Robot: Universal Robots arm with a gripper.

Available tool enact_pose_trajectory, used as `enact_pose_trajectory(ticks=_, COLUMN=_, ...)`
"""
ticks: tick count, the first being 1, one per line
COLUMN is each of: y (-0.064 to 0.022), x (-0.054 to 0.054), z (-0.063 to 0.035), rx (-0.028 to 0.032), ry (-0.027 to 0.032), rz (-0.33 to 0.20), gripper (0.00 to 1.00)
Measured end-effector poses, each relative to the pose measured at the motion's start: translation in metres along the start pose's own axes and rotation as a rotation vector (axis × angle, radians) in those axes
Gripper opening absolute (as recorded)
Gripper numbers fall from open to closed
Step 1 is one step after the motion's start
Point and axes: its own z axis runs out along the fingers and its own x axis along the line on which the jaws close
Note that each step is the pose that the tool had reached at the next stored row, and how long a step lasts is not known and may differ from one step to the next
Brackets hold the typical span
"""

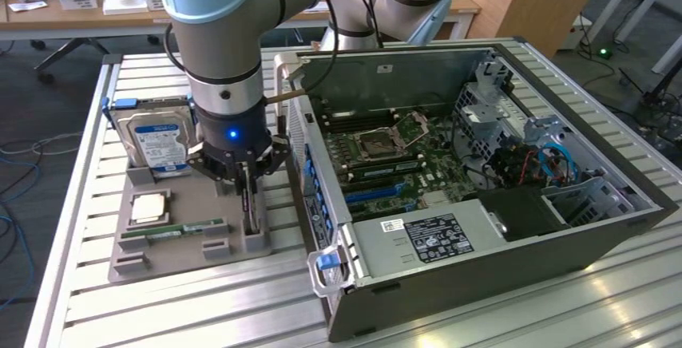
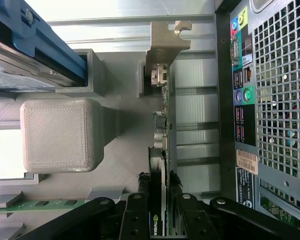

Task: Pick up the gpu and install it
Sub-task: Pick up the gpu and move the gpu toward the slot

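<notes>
The gpu (image 1: 252, 211) stands on edge in a slot of the grey holder tray (image 1: 160, 256), just beside the open computer case (image 1: 480, 228). My gripper (image 1: 251, 182) reaches straight down over the card. In the wrist view the gpu (image 2: 160, 125) runs away from me as a thin edge ending in its metal bracket. The gripper (image 2: 158, 181) has one black fingertip (image 2: 142, 184) pressed on each face of the card, shut on it. The card still sits in its slot.
The tray also holds a silver hard drive (image 1: 158, 136), a processor (image 1: 149, 207) and a green memory stick (image 1: 176, 231). The case's motherboard (image 1: 389, 156) lies exposed, and its rear panel (image 2: 270, 100) is close beside the card. A grey block (image 2: 57, 135) stands on the other side.
</notes>
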Motion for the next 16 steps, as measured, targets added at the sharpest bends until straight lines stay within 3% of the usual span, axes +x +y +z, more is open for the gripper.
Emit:
enact_pose_trajectory(ticks=10, y=0.0000, x=0.0000, z=0.0001, rx=0.0001, ry=0.0002, rz=-0.001, gripper=0.26)
enact_pose_trajectory(ticks=16, y=0.0000, x=0.0000, z=0.0004, rx=-0.0020, ry=0.0023, rz=-0.051, gripper=0.26)
